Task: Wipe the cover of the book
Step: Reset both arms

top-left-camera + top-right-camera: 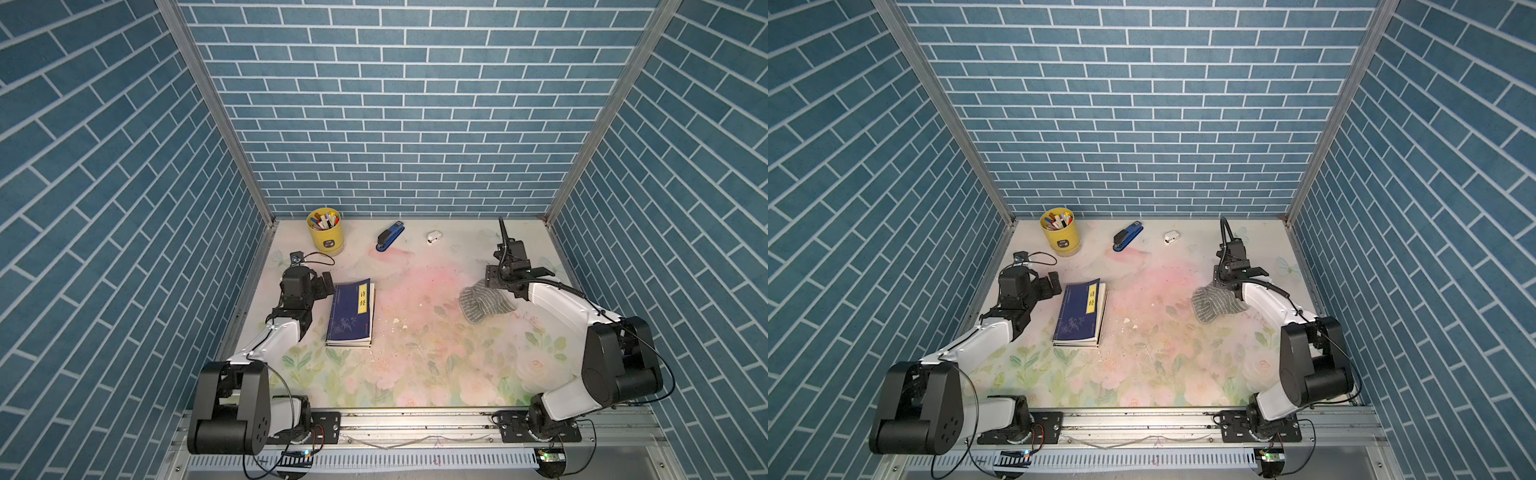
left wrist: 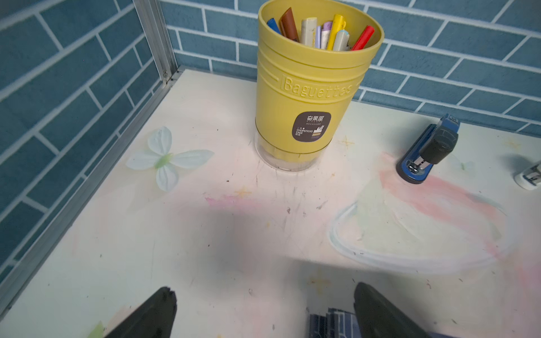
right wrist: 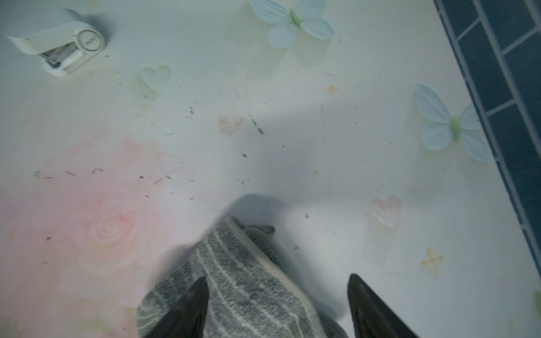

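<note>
A: What lies nearest the front of the table point(image 1: 415, 374)?

B: The book point(image 1: 351, 313), closed and flat on the left side, blue cover up.

A: And the arms?

B: The left gripper point(image 2: 265, 288) sits just beside the book's far left corner, fingers spread wide, nothing between them. The right gripper point(image 3: 277, 278) is also spread. One finger is over the striped grey cloth point(image 1: 484, 305), the other over bare table. The cloth lies well apart from the book.

A: Farther back?

B: Near the wall stand a yellow pen cup point(image 1: 325, 235), a blue stapler point(image 1: 390, 236) and a small white stapler point(image 1: 433, 237).
</note>
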`<state>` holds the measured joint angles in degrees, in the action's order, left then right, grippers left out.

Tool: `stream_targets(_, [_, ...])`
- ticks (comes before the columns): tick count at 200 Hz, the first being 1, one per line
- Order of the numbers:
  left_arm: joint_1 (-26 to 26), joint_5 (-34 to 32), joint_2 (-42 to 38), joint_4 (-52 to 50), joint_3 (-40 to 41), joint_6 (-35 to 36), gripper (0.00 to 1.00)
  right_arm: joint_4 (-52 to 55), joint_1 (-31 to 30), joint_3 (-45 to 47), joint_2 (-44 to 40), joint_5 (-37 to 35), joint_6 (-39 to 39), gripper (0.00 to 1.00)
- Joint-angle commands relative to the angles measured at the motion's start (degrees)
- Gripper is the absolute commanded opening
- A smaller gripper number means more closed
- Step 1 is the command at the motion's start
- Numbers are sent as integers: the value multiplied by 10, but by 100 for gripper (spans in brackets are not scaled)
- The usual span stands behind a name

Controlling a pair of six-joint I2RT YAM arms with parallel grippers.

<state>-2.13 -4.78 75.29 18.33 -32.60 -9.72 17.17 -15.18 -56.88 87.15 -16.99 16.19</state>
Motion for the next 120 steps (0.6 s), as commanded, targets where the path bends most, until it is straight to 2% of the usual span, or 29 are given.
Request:
stream_targets(1, [-1,-18,31,120,5,46,100,-41,15,26,-18,-84,-27,76])
stream_targets(59, [2,-43,93,241,31,65,100,-226,66,165,-88,-140,-60,79])
stream_targets(98, [8,-52,87,357,105,62,100,-366,100,231,-93,-117,-83,82])
stream_targets(109, [8,-56,93,383,119,60,100,-399,106,243,-86,-109,-93,96])
stream_targets(120, [8,-58,105,407,126,59,100,-429,110,252,-77,-114,-99,98])
